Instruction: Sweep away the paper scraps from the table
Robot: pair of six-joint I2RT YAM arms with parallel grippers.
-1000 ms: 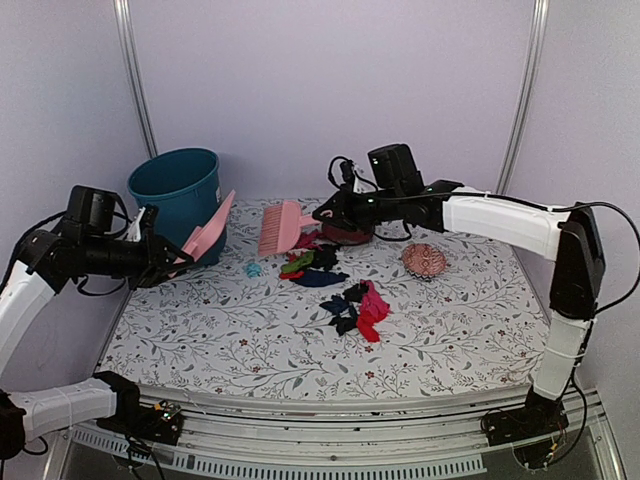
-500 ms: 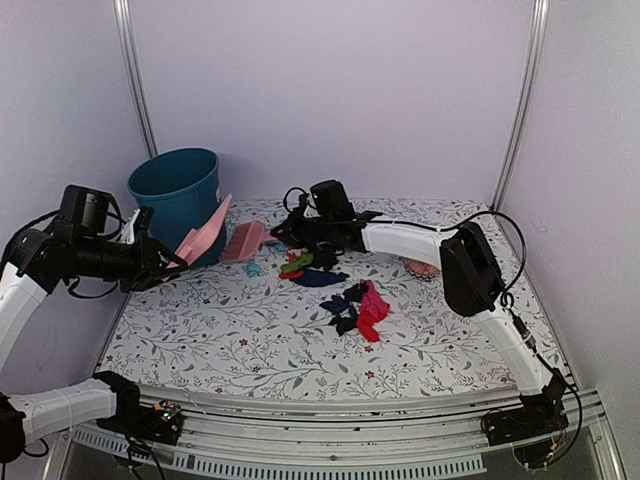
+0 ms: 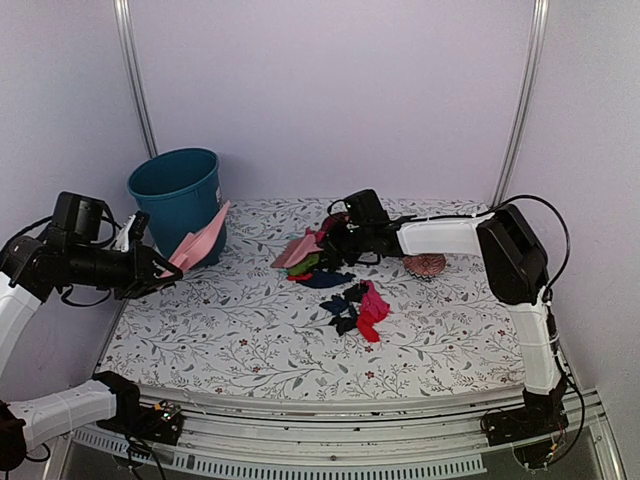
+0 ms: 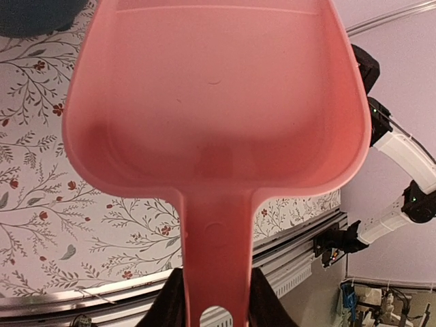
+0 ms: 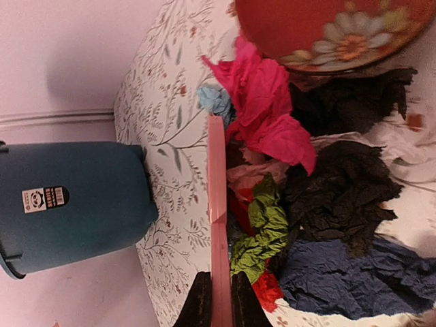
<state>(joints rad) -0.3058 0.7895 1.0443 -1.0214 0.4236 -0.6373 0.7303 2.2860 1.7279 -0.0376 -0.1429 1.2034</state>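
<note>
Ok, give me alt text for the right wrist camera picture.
The right tool grips a pink brush, seen edge-on, right beside a heap of crumpled paper scraps in pink, green, black, blue and red on the flowered table. A red plate shows at top right, a teal bin at left.

The left arm (image 3: pixel 60 405), at 8 o'clock in the top view, has smooth white shells between black joints. It carries a boxy black wrist block, and a thin black cable (image 3: pixel 88 291) droops beneath it. Its base (image 3: pixel 140 418) at 7 o'clock is black, with small wiring showing. The right arm (image 3: pixel 440 237) matches: white tubular links, a bulky black elbow, a black cable (image 3: pixel 540 197) looped over it, and a black base (image 3: pixel 518 425) at 5 o'clock. The left gripper (image 4: pixel 216 300) and right gripper (image 5: pixel 220 300) each show two matte black fingers at 6 o'clock.
</note>
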